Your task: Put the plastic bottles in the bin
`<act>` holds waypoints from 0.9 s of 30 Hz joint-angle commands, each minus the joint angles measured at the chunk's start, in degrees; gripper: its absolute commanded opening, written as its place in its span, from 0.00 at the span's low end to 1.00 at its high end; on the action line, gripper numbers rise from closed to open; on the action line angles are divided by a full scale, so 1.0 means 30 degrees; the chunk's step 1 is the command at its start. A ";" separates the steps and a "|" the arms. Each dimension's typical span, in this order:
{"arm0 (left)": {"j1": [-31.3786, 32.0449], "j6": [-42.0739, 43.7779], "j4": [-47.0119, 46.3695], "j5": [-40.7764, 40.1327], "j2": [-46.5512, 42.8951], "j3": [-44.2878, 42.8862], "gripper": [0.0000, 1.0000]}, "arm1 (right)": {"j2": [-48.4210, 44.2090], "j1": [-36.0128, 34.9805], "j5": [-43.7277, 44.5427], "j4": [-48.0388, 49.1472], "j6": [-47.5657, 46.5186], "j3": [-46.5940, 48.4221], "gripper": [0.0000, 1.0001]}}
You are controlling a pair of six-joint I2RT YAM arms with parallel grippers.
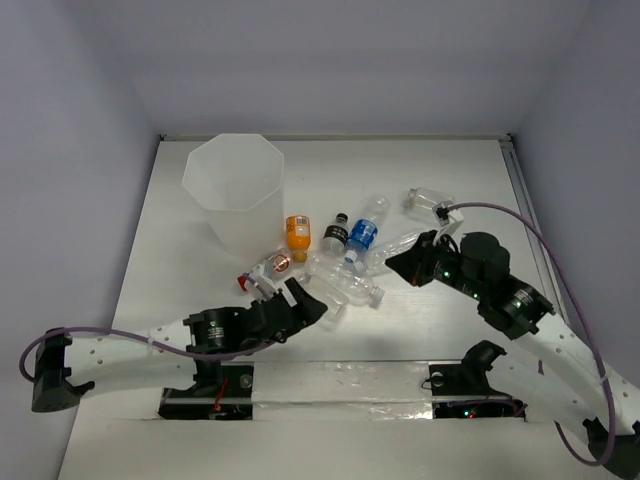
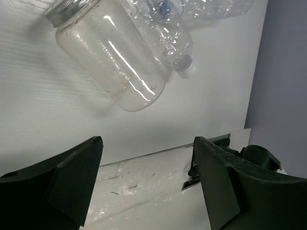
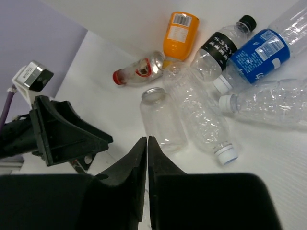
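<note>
Left gripper (image 2: 147,143): jaws part-way apart, nothing between them. The squat clear jar (image 2: 110,57) lies on its side on the tabletop (image 1: 460,170), just ahead of the gap and clear of both fingers. Its base end is nearer and its threaded mouth points away, so the long axis runs slantwise to the jaw line. A long clear bottle (image 3: 201,115) lies just beside it. Right gripper (image 3: 147,143): jaws closed, empty. The left arm is judged nearer the jar. The bin (image 1: 205,160) stands upright toward the far left corner.
</note>
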State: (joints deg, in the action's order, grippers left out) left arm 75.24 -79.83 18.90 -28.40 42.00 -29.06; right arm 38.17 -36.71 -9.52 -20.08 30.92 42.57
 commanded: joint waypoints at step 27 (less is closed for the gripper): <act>-0.7093 0.2733 -0.5974 0.2055 0.9026 -0.0655 0.99 | 0.4648 -0.4463 0.2470 0.2736 -0.1164 -0.0038 0.85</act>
State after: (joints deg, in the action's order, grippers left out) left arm 54.19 -74.39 3.40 -22.90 67.44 -29.02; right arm 51.59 -49.63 -1.74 -15.77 28.69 42.54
